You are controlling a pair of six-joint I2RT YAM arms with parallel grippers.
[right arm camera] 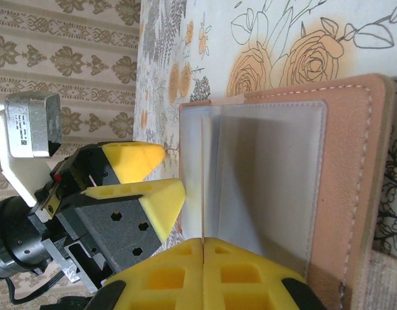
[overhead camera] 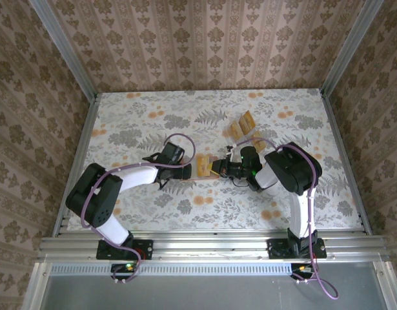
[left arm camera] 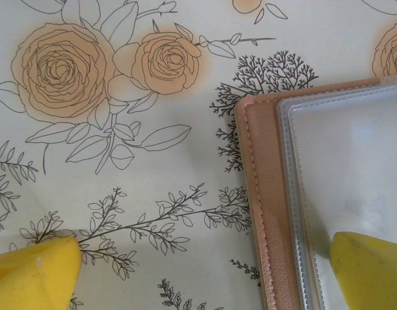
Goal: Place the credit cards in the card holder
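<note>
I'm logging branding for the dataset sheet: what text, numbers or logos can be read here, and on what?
No text is legible.
On the grey box behind the left claw: marks too blurred to read.
On the credit cards: too small to tell.
On the card holder: no print visible.

You have no text, brand, number or sign here that can be read. The silver box (right arm camera: 31,124) behind the left gripper (right arm camera: 167,173), at the left of the right wrist view, bears small dark marks, too fine to make out. The card holder (right arm camera: 353,194) shows bare leather and stitching.
</note>
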